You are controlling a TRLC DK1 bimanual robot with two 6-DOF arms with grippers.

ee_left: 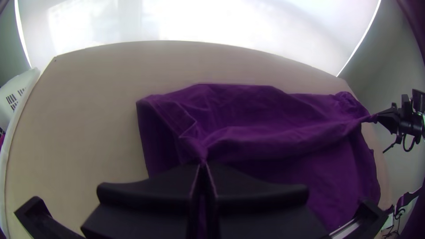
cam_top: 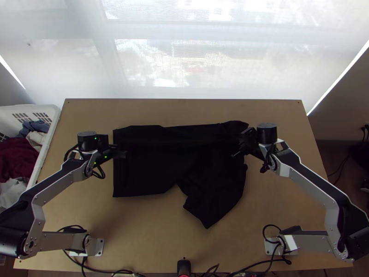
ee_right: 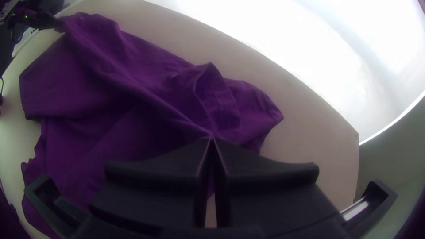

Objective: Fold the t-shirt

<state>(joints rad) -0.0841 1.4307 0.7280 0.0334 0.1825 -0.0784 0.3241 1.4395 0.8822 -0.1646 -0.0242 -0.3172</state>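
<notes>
Near edge: black cables [cam_top: 104,271] on the counter [cam_top: 147,226] | Middle: dark t-shirt [cam_top: 152,166], partly folded and rumpled, one corner pointing nearward; left gripper [cam_top: 122,154] and right gripper [cam_top: 241,141] each have fingers clenched on its cloth, a raised ridge between them | Beyond the counter: pale, bright window shade [cam_top: 184,64]

On your table [cam_top: 152,235], the t-shirt [cam_top: 147,164] lies in the middle, your left end effector [cam_top: 122,154] at its left side, your right end effector [cam_top: 235,154] at its right. Beyond the table's left edge you have a basket [cam_top: 51,131] with clothes [cam_top: 17,159] in it; behind the far edge, a blind [cam_top: 184,60].
</notes>
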